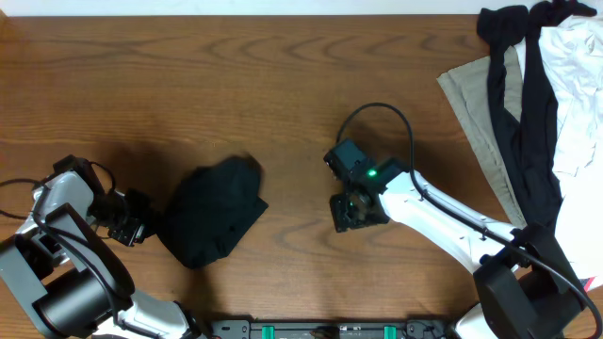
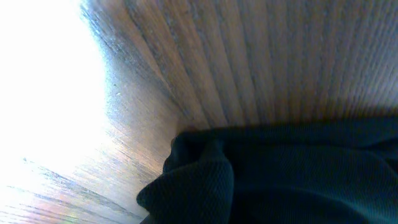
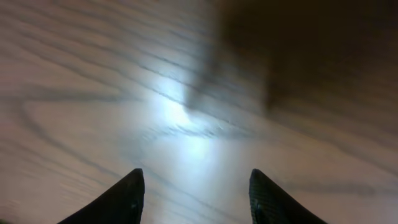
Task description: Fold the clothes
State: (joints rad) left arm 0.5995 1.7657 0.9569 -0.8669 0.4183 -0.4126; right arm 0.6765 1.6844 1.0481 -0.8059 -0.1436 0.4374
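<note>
Just one black T-shirt [image 1: 212, 212] lies crumpled on one table [image 1: 236, 75].

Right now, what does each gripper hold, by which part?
Right gripper: nothing, open above the table. Left gripper at black T-shirt, left edge; grip cannot be told.

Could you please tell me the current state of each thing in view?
black T-shirt: gathered into a compact, uneven bundle.
left gripper: shut, at the T-shirt's left edge.
right gripper: open, empty.
beige garment: unfolded, spread flat.
white garment: unfolded, crumpled.
black draped garment: unfolded, lying over both.
</note>
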